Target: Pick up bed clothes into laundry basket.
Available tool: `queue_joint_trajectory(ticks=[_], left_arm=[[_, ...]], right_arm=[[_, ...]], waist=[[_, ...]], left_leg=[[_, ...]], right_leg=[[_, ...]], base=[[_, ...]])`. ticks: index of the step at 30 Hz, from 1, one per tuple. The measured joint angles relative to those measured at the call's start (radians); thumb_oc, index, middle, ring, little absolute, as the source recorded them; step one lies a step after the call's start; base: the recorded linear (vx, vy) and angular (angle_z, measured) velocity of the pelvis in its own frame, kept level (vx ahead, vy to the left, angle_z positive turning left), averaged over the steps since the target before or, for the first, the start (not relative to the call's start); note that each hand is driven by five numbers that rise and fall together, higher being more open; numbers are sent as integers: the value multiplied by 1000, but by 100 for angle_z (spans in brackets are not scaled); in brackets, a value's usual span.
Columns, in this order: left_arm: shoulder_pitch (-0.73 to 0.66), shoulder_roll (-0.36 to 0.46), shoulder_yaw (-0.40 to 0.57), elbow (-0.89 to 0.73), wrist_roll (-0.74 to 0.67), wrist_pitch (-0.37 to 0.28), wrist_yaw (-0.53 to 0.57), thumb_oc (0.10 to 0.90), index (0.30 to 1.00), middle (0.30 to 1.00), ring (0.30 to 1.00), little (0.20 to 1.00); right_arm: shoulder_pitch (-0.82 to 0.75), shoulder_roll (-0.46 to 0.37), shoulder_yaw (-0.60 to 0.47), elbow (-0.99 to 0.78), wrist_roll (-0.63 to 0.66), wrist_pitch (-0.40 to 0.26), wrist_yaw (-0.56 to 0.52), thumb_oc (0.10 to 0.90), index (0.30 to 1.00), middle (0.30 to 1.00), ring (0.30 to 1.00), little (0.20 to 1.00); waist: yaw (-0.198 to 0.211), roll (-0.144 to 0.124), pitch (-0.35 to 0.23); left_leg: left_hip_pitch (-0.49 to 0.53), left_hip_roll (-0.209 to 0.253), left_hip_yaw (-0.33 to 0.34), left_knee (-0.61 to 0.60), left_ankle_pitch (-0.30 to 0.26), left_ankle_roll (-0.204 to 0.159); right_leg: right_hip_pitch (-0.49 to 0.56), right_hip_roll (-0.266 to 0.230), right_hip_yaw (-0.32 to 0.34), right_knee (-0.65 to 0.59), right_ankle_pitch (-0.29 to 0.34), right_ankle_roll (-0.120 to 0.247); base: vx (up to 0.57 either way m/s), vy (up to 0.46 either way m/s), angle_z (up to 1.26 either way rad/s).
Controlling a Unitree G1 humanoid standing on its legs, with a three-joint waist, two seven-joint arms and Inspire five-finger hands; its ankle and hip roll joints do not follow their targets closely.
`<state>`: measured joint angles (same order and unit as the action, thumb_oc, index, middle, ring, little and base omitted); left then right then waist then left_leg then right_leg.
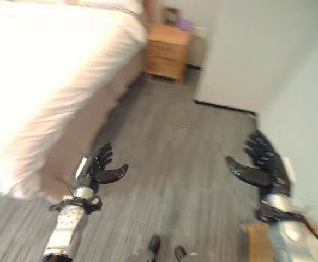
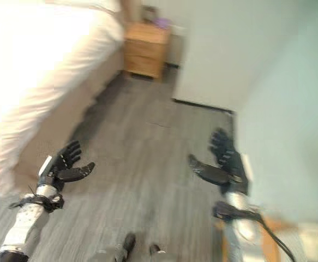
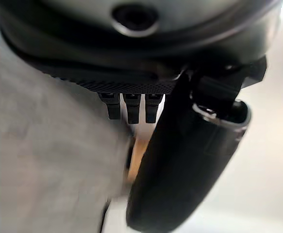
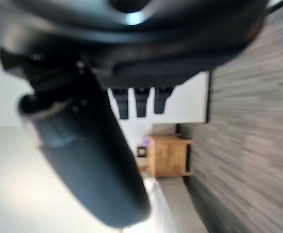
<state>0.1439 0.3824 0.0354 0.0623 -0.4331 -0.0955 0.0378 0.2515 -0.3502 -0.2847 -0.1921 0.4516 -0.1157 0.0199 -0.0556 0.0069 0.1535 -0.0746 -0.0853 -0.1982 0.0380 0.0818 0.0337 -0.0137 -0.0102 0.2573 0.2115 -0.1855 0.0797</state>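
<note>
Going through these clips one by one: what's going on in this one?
Nothing is being handled yet. The robot stands on grey wood-look floor with the bed on its left and a wooden nightstand beyond it. Its left hand and right hand are both held out open and empty above the floor.

Bedroom corner, grey plank floor, bed at left, nightstand at far wall.

Grey wood-look floor (image 1: 191,164) runs through the middle. Bed (image 1: 39,82) with white cover and beige skirt fills the left side, brightly lit. Small wooden nightstand (image 1: 167,49) with drawers stands just beside the bed's far end; a small purple thing (image 1: 184,24) sits on top, too blurred to identify. Pale wall (image 1: 246,49) with dark baseboard behind; another pale wall (image 1: 306,125) at right.
</note>
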Motion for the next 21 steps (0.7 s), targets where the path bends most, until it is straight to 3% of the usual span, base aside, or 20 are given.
queue_joint_trajectory(ticks=[1,2,3,5,6,7,8,9,10,11,12,13,14,15,17,18,20,21], left_arm=[[24,-8,47,-23,1,-2,6,800,900,900,900,900],[42,-28,78,-39,2,-18,19,800,900,900,900,900],[33,-49,96,-35,2,-24,25,800,900,900,900,900],[9,-80,77,-20,2,-36,42,800,900,900,900,900],[11,-94,63,-18,1,-34,44,800,900,900,900,900],[-9,-165,19,4,-1,-33,38,800,900,900,900,900],[2,-203,3,6,-9,-33,37,800,900,900,900,900],[25,-220,-8,-7,-17,-32,28,800,900,900,900,900],[11,-196,-9,-58,-19,-38,13,800,900,900,900,900],[30,-172,32,-79,-19,-60,12,800,900,900,900,900],[41,-171,60,-56,-27,-47,23,800,900,900,900,900],[48,-151,83,-19,-40,-30,28,800,900,900,900,900],[73,-151,104,-19,-39,-28,38,800,900,900,900,900],[122,-161,154,-38,-39,-35,39,800,900,900,900,900],[155,-166,178,-50,-39,-39,47,800,900,900,900,900],[161,-166,188,-62,-39,-39,53,800,900,900,900,900],[163,-163,187,-68,-38,-45,56,800,900,900,900,900],[146,-158,160,-42,-38,-47,55,800,900,900,900,900]], right_arm=[[-29,-1,20,0,7,-11,-1,800,900,900,900,900],[-44,3,47,0,11,-14,-1,800,900,900,900,900],[-40,4,61,-2,19,-17,-2,800,900,900,900,900],[-28,5,97,27,36,-15,-7,800,900,900,900,900],[-24,18,112,32,37,-6,-4,800,900,900,900,900],[51,69,108,-15,61,-21,-29,800,900,900,900,900],[65,67,119,-11,72,-29,-23,800,900,900,900,900],[65,54,154,-17,77,-30,-19,800,900,900,900,900],[65,51,168,-14,85,-53,-13,800,900,900,900,900],[0,23,200,20,86,-40,10,800,900,900,900,900],[-55,11,207,64,84,-25,22,800,900,900,900,900],[-65,22,193,77,89,-14,20,800,900,900,900,900],[-75,20,191,77,90,-11,24,800,900,900,900,900],[-76,9,174,93,91,-10,38,800,900,900,900,900],[-71,2,150,145,92,-9,40,800,900,900,900,900],[-90,-5,156,196,91,1,40,800,900,900,900,900],[-107,25,158,261,92,11,35,800,900,900,900,900],[-110,40,154,256,96,11,26,800,900,900,900,900]], waist=[[36,-3,-3],[52,-17,-1],[39,-31,0],[44,-56,9],[51,-64,7],[63,-77,19],[46,-69,15],[54,-42,18],[36,-90,5],[110,-174,21],[137,-148,30],[131,-148,27],[120,-121,23],[134,-54,21],[124,0,-7],[133,13,-8],[150,31,-4],[113,61,16]], left_leg=[[4,18,36,-29,5,0],[-22,19,61,-25,19,-19],[-33,18,86,-36,49,-62],[-17,35,142,-61,77,-60],[-15,43,141,-60,76,-57],[-24,7,72,19,76,-56],[-38,10,38,57,89,-40],[-66,3,-50,62,115,-74],[-141,-15,-197,14,191,-285],[-164,-55,-51,134,80,-160],[-162,-18,14,263,-19,-114],[-147,-7,75,354,-98,-105],[-103,12,79,353,-127,-112],[11,63,71,284,-209,-151],[118,61,-32,69,-228,-122],[172,49,-66,-23,-208,-106],[219,25,-80,-51,-206,-87],[192,16,-103,3,-175,-54]], right_leg=[[-20,-14,-56,13,-5,2],[-17,-25,-109,-36,38,-19],[15,-29,-137,-92,62,-39],[62,-2,-193,-113,78,-45],[74,5,-204,-95,78,-32],[140,31,-232,-71,61,-7],[122,44,-237,-18,53,-16],[86,106,-186,29,0,-72],[13,168,-85,-126,-12,-179],[-45,80,-128,-124,146,-248],[-34,83,-179,-120,162,-231],[-9,55,-249,-162,163,-226],[0,50,-264,-165,167,-212],[1,62,-329,-136,144,-181],[0,77,-339,-143,145,-184],[-2,80,-339,-139,145,-184],[-37,72,-350,-60,134,-165],[-98,69,-286,88,114,-134]], base=[[-51,-523,-26],[-64,-436,-7],[-22,-277,50],[-128,-439,102],[-236,-499,194],[-241,-289,239],[-194,-192,285],[-226,-151,360],[-201,-78,299],[-193,-77,252],[-146,0,140],[-76,82,214],[-77,137,279],[-6,122,256],[11,96,211],[-107,196,136],[-151,149,96],[-126,1,228]])
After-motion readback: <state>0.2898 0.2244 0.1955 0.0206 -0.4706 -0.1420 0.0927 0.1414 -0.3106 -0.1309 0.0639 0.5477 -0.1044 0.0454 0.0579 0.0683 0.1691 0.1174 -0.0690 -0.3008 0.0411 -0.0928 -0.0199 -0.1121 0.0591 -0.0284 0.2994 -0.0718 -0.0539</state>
